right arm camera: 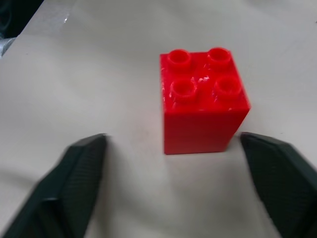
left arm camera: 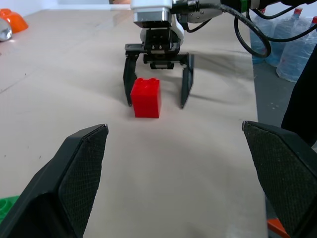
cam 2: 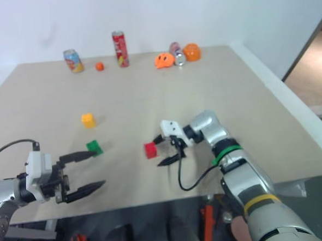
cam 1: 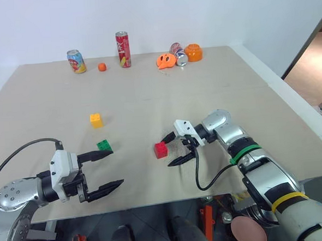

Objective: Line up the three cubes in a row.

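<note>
**Red cube stands free between the right gripper's spread fingers**

We see the red cube [cam 1: 161, 149] sitting studs-up on the table [cam 1: 148, 94], just ahead of the right gripper [cam 1: 173, 148], whose 2 fingers are spread wide to either side of it without touching it. The green cube [cam 1: 103, 146] lies to its left, next to the upper fingertip of the left gripper [cam 1: 109, 168], whose jaws are also spread wide and hold nothing. The yellow cube [cam 1: 96, 120] rests farther back, beyond the green one. At the table's far edge stand 2 cans [cam 1: 123, 49].
</note>
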Available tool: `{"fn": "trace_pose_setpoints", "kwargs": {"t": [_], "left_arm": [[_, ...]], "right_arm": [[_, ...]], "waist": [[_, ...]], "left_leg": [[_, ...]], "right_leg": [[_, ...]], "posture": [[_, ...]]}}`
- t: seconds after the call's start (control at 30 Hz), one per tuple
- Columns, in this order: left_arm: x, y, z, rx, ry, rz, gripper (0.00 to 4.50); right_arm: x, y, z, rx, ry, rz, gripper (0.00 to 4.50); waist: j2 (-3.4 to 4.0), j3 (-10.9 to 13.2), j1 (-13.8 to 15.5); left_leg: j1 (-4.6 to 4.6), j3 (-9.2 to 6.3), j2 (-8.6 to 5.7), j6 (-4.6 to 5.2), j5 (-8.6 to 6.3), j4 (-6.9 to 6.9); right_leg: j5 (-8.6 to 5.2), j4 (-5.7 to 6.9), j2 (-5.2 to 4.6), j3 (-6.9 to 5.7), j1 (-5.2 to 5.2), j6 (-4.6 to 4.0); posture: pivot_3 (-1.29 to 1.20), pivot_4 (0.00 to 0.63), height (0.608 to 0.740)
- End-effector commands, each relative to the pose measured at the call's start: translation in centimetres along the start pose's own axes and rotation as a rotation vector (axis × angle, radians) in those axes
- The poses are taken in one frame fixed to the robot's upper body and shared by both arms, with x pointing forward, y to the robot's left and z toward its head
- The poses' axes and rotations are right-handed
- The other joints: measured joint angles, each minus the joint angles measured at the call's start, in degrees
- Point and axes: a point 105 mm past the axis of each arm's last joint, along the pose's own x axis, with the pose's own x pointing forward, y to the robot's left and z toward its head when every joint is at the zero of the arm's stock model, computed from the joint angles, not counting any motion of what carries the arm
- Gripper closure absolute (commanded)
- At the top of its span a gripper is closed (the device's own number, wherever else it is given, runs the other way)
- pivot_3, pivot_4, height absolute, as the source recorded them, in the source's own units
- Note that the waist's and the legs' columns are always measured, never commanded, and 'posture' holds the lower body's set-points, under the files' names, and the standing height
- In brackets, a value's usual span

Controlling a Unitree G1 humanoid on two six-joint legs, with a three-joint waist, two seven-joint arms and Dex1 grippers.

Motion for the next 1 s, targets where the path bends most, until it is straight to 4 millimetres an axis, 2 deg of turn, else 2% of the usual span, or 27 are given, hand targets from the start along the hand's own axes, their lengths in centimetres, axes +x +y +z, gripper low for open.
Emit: {"fn": "trace_pose_setpoints", "kwargs": {"t": [0.03,0.2,0.33,0.43,0.6,0.67,0.8,0.9,1.0], "left_arm": [[0.1,0.1,1.1,0.039,-0.022,-0.002,0.00],[0.0,0.7,1.9,0.052,-0.050,0.023,0.00],[-0.3,1.8,3.1,0.045,-0.127,0.093,0.00],[-0.5,2.4,4.0,0.020,-0.200,0.149,0.00],[-0.9,3.1,4.8,-0.026,-0.299,0.231,0.00],[-1.1,3.3,5.0,-0.035,-0.328,0.260,0.00],[-2.1,4.2,5.1,-0.045,-0.355,0.329,0.00],[-3.3,4.4,3.8,-0.044,-0.274,0.350,0.00],[-5.4,4.8,1.8,-0.036,-0.152,0.376,0.00]], "right_arm": [[-1.7,-0.6,0.1,0.005,0.028,-0.029,0.02],[-3.6,-0.6,-0.2,0.017,0.076,-0.025,0.02],[-5.7,-1.5,0.1,0.014,0.082,-0.103,0.02],[-7.4,-2.4,1.3,0.009,0.029,-0.183,0.02],[-10.8,-3.5,5.7,-0.005,-0.216,-0.297,0.02],[-11.6,-3.6,6.9,-0.005,-0.291,-0.323,0.02],[-12.1,-4.2,10.8,-0.014,-0.500,-0.425,0.02],[-11.1,-3.4,12.9,-0.005,-0.605,-0.432,0.02],[-9.4,-1.7,14.6,0.013,-0.676,-0.398,0.02]], "waist": [[0.00,0.00,-0.10],[0.02,0.02,-0.10],[0.02,0.02,-0.12],[0.02,0.02,-0.08],[0.02,0.02,-0.01],[0.02,0.02,0.01],[0.03,0.02,-0.01],[0.02,0.02,0.06],[0.04,0.02,0.08]], "left_leg": [[-0.01,-0.01,-0.04,0.00,0.00,0.00],[-0.08,-0.18,-0.37,-0.02,0.00,0.04],[-0.18,-0.16,-0.50,0.12,0.10,0.10],[-0.22,-0.17,-0.48,0.18,0.13,0.09],[-0.29,-0.29,-0.33,0.10,0.03,-0.33],[-0.31,-0.35,-0.30,0.10,-0.10,-0.47],[-0.34,-0.39,-0.16,0.16,-0.36,-0.47],[-0.34,-0.42,-0.11,0.10,-0.43,-0.45],[-0.35,-0.42,-0.10,0.08,-0.44,-0.44]], "right_leg": [[0.01,0.00,-0.01,0.02,-0.02,-0.02],[0.01,-0.04,-0.19,0.06,-0.06,-0.02],[0.03,-0.04,-0.33,0.07,-0.08,0.01],[0.11,-0.03,-0.25,0.08,-0.12,0.15],[0.17,-0.03,0.02,0.12,-0.26,0.32],[0.13,-0.02,0.08,0.11,-0.31,0.50],[-0.06,-0.01,0.21,0.10,-0.32,0.48],[-0.12,-0.01,0.27,0.08,-0.32,0.46],[-0.16,-0.01,0.26,0.07,-0.33,0.42]], "posture": [[0.00,0.150,0.740],[0.00,0.150,0.740],[0.00,0.150,0.740],[0.00,0.150,0.740],[0.00,0.150,0.740],[0.00,0.150,0.740],[0.00,0.150,0.740],[0.00,0.150,0.740],[0.00,0.150,0.740]]}}
